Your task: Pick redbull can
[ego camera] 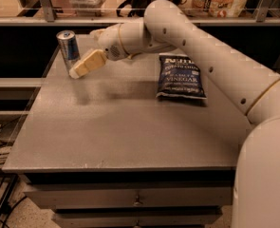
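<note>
Redbull can (68, 49): upright near rear left corner of table (120, 132), silver top showing. Gripper (79, 70): just right of can, angled down toward can base, above tabletop. Contact with can: cannot tell. Spread or pressed together: spread. Arm (201, 46): white, extends in from right across rear of table. Chip bag (180, 77): dark blue, flat on table right of centre, well apart from can. Drawer (137, 198): below tabletop.

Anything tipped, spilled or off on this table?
Nothing stands out. The redbull can stands upright near the table's back-left corner, the chip bag lies flat with nothing spilled, and the gripper hovers beside the can.
</note>
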You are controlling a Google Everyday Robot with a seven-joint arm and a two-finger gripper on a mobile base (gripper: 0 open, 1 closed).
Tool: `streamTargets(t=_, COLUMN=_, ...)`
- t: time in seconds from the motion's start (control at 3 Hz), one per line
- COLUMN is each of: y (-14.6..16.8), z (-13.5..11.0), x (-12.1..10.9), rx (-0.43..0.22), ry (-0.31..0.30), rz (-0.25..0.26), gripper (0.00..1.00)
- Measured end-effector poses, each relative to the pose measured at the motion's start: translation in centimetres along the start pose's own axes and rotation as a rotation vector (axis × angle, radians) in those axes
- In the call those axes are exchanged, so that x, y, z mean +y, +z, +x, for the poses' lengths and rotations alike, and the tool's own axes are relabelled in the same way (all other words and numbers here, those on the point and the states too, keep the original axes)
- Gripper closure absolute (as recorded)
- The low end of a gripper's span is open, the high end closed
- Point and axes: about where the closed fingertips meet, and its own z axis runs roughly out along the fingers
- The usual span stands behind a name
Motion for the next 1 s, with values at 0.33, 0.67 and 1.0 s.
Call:
streamTargets(t=0.33, y=2.5, z=-0.5, x=-0.2, rx=-0.005, ry=-0.008, rz=-0.037, gripper=0.00)
streamTargets(t=0.67, y=4.3, z=-1.1, x=-0.5, rx=-0.016, ry=-0.019, rz=-0.059, gripper=0.00)
streamTargets(t=1.0, y=5.9, z=-1.8, x=-0.5, rx=-0.017, ry=-0.044, rz=-0.088, gripper=0.18)
